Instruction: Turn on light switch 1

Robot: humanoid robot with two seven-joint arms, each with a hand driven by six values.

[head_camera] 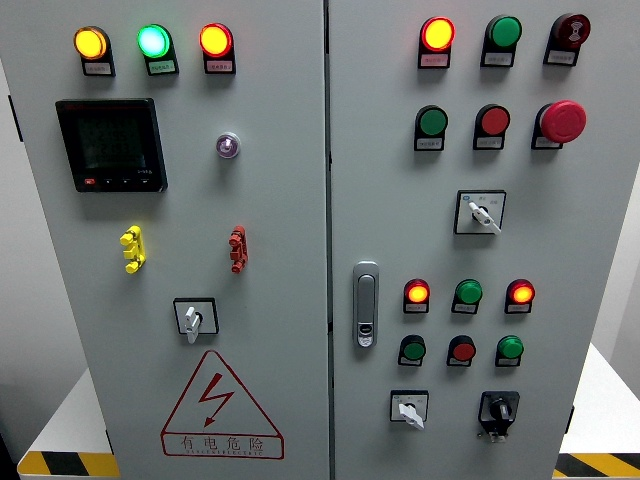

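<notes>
A grey electrical cabinet with two doors fills the head view. The left door carries a white rotary switch (194, 317) with its knob pointing down. The right door has a rotary selector (481, 212) pointing lower right, another selector (409, 408) low down, and a black knob switch (498, 409) beside it. The labels are too small to read, so I cannot tell which one is switch 1. Neither hand shows.
Lit yellow (90, 43), green (154, 41) and red (215, 40) lamps top the left door, above a black meter (110, 145). The right door holds several lamps and push buttons, a red emergency stop (563, 121) and a chrome door handle (366, 304). A warning triangle (220, 405) sits low on the left door.
</notes>
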